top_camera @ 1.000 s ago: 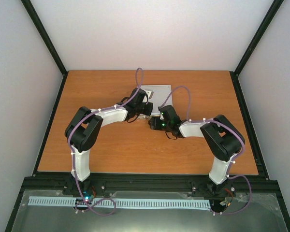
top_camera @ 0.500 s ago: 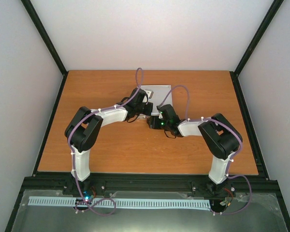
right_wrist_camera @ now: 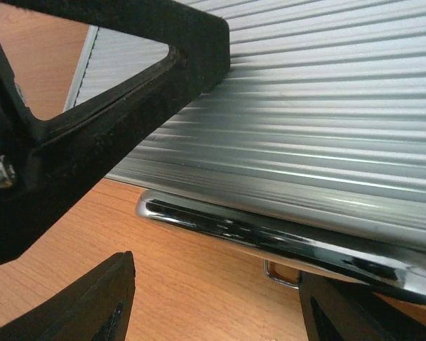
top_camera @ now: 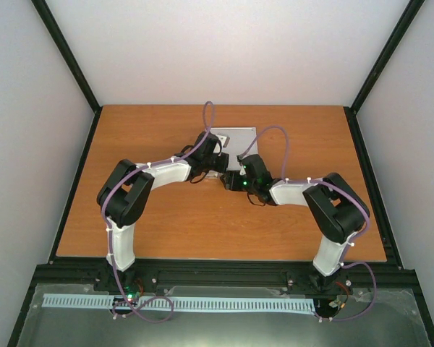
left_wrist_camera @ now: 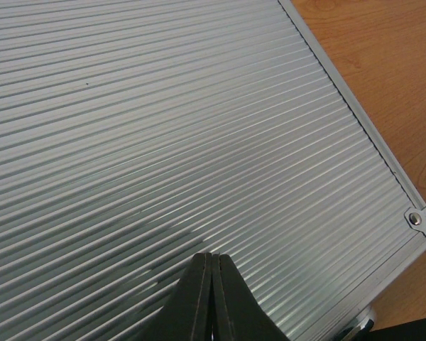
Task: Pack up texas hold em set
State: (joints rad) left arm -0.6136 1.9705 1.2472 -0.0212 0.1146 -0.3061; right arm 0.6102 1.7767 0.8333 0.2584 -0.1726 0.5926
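Case (top_camera: 240, 136) lies closed at the table's (top_camera: 166, 231) far middle, right gripper (top_camera: 235, 178) now edged nearer its front; left gripper (left_wrist_camera: 211, 263) sits pinched shut over its lid; right jaws gape at its chrome handle (right_wrist_camera: 270, 238), so latching likely remains.

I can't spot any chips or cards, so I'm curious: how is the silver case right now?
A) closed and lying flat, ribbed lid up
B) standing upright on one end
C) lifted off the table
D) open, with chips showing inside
A: in the left wrist view the ribbed lid of the silver case runs unbroken out to its riveted corner, level on the wooden table, with no lining or chips in sight.
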